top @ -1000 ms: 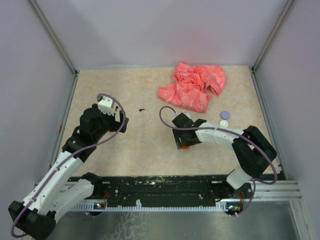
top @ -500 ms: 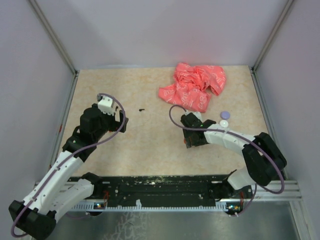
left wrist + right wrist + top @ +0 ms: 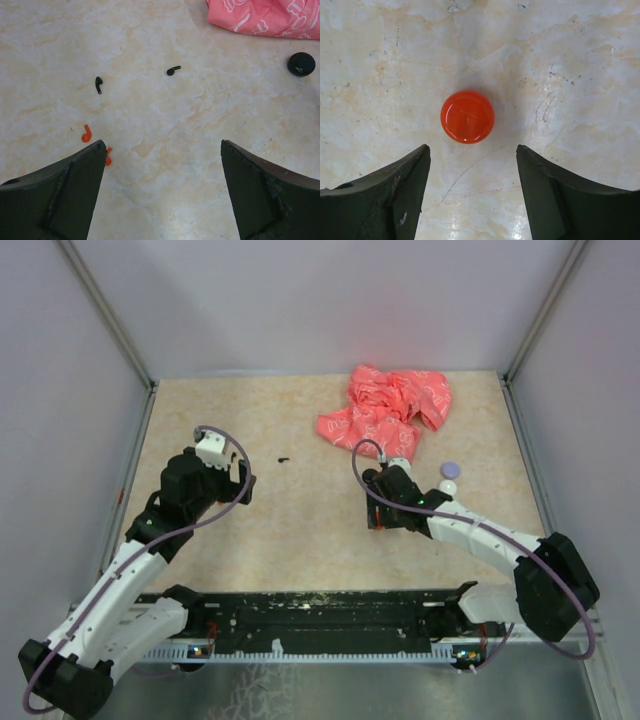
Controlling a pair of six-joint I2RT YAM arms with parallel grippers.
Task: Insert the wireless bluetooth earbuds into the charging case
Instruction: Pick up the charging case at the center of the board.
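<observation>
Two black earbuds [image 3: 98, 84] [image 3: 173, 70] and two orange earbuds [image 3: 86, 133] [image 3: 108, 156] lie loose on the beige table ahead of my left gripper [image 3: 163, 145], which is wide open and holds nothing. In the top view a small black speck of earbud [image 3: 283, 459] shows to the right of the left gripper [image 3: 243, 490], and a second black one and a bit of orange show at the gripper. A glossy round orange charging case [image 3: 467, 116] lies closed on the table just beyond the tips of my right gripper [image 3: 472, 147]. That gripper is open and low over the table, not touching the case. In the top view the right gripper [image 3: 381, 516] partly hides the case.
A crumpled pink bag [image 3: 388, 412] lies at the back, right behind the right wrist. A purple disc [image 3: 449, 469] and a white disc [image 3: 447, 486] sit behind the right arm. A black disc [image 3: 301, 63] lies near the bag. Walls enclose the table.
The right arm has swung to the right and slightly back, and its jaws have narrowed a little. The left arm has not moved.
</observation>
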